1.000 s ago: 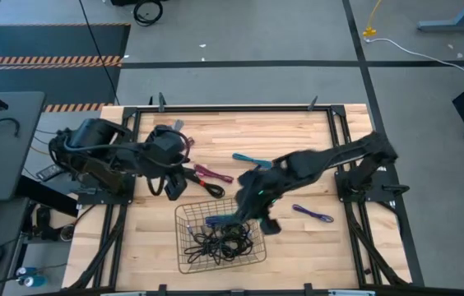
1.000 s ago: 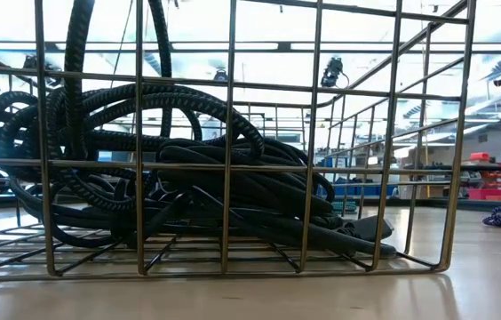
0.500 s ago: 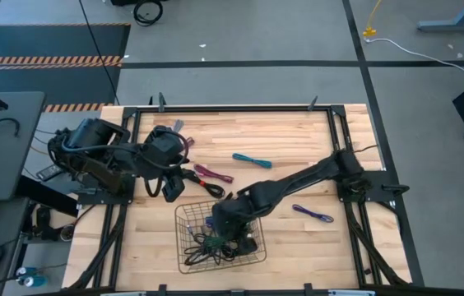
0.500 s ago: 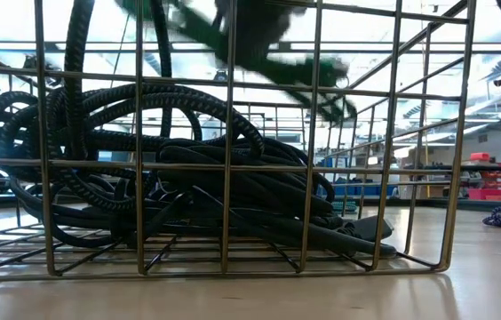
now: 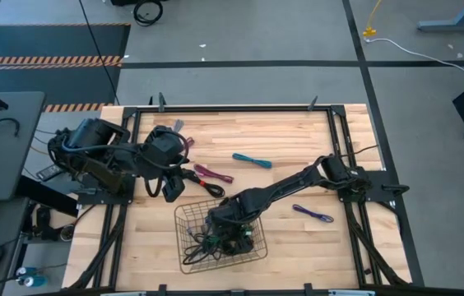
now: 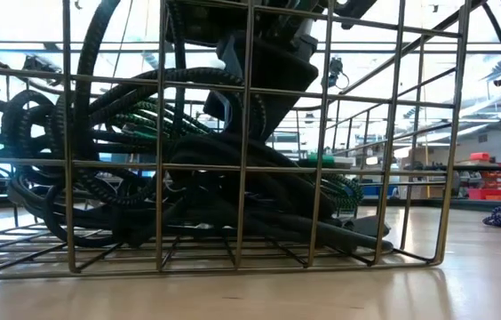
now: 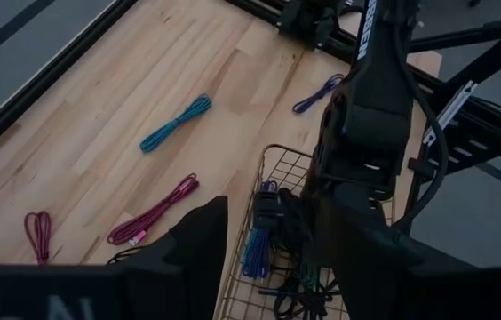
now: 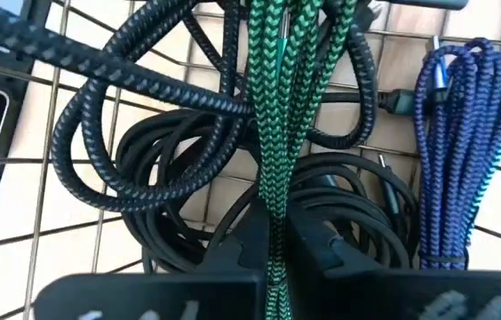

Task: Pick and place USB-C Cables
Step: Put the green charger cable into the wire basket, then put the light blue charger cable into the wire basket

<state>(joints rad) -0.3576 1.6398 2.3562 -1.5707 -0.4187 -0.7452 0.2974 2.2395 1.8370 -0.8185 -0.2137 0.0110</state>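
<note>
A wire basket (image 5: 179, 240) near the table's front holds several black cables (image 8: 144, 169), a blue one (image 8: 459, 151) and a green braided cable (image 8: 279, 98). My right gripper (image 5: 230, 230) reaches down into the basket, shut on the green cable. In the low view its dark body (image 6: 268, 71) shows behind the basket's wires. My left gripper (image 5: 174, 187) hangs open above the table, left of the basket, with nothing in it. On the wood lie a teal cable (image 5: 251, 159), a magenta cable (image 5: 214, 173) and a purple cable (image 5: 313, 215). My right gripper pinches the green cable's bundled strands (image 8: 275, 209) between its two fingers. The fingers slant steeply down into the basket from the right. The bundle runs on past the fingertips, and its far part (image 8: 277, 53) lies over the black cables in the basket.
A black frame (image 5: 215, 108) rims the table. A dark red cable (image 7: 37, 233) lies near the left arm. Bare wood is open at the far middle and between the basket and the purple cable.
My right gripper has come down from above the basket's right rim into the basket, drifting toward the table's left, still shut on the green cable. The cable now rests on the black cables. In the low view the basket has shifted a little sideways.
</note>
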